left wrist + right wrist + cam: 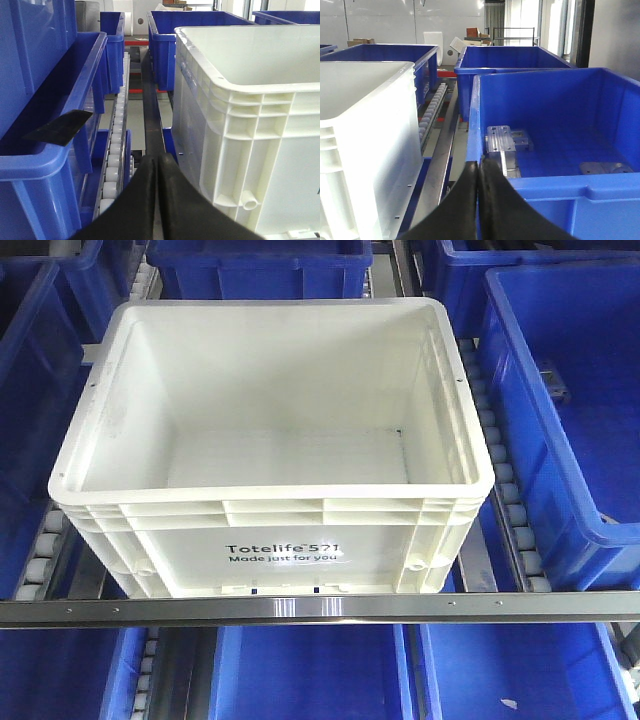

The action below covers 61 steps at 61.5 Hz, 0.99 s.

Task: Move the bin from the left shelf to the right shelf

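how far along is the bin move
Done: little beyond approach. Left hand is shut beside the white bin; right hand is shut at its other side, by a blue bin. Neither grips it. Left: grasp, lift, carry to the right shelf.

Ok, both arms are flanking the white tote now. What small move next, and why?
Probably open both grippers before closing in on the bin. The left gripper sits shut in the gap beside its left wall, and the right gripper sits shut near the blue bin on its right side. Neither touches the tote, so no grip on its ribbed rim is yet possible.
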Tool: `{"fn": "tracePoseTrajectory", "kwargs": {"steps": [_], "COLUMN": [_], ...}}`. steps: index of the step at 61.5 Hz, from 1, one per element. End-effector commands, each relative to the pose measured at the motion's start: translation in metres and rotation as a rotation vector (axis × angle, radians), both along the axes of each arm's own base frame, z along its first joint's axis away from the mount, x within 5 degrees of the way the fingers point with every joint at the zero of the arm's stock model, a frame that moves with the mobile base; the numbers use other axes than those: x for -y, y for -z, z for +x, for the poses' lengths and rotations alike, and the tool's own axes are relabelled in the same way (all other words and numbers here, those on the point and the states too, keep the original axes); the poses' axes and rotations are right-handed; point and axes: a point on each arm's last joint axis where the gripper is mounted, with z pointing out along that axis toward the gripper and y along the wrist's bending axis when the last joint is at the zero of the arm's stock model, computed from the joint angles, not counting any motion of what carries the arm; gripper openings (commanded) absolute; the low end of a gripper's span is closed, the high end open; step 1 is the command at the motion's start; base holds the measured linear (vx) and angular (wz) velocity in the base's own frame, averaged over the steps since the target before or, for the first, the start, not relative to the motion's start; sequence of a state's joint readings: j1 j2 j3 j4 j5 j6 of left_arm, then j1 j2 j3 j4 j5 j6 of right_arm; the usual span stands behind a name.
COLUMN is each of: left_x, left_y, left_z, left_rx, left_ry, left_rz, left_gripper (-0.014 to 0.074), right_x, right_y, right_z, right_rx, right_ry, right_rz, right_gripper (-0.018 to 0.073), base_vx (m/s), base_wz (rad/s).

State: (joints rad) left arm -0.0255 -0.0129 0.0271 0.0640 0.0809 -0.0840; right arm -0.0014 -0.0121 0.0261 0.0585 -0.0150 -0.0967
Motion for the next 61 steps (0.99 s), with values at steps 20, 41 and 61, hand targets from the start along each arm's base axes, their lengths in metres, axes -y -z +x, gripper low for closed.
{"fn": "tracePoseTrajectory", "kwargs": {"steps": [20, 41, 61], "left_x": [0.0002, 0.0002, 0.0002], "left_y": [-0.0156, -0.0156, -0.0156], "left_z": [-0.0023, -0.0023, -0.0023], "left_rx": [0.114, 0.114, 0.114], "left_ry": [0.002, 0.002, 0.002], "left_rz": [-0.012, -0.012, -0.012], "left_gripper": [-0.0007, -0.0007, -0.0007], "right_x": [-0.0002, -0.0002, -0.0002], "right_y": [-0.0025, -0.0024, -0.0024], "right_z": [-0.0013, -0.0012, -0.0012], "right_rx": [0.068, 0.067, 0.067], "right_ry": [-0.005, -0.003, -0.003], "right_rz": [-0.016, -0.016, -0.016], "right_gripper": [-0.0008, -0.0008, -0.0008], "base_vx": [0.0, 0.0, 0.0], "base_wz": [0.0, 0.0, 0.0]}}
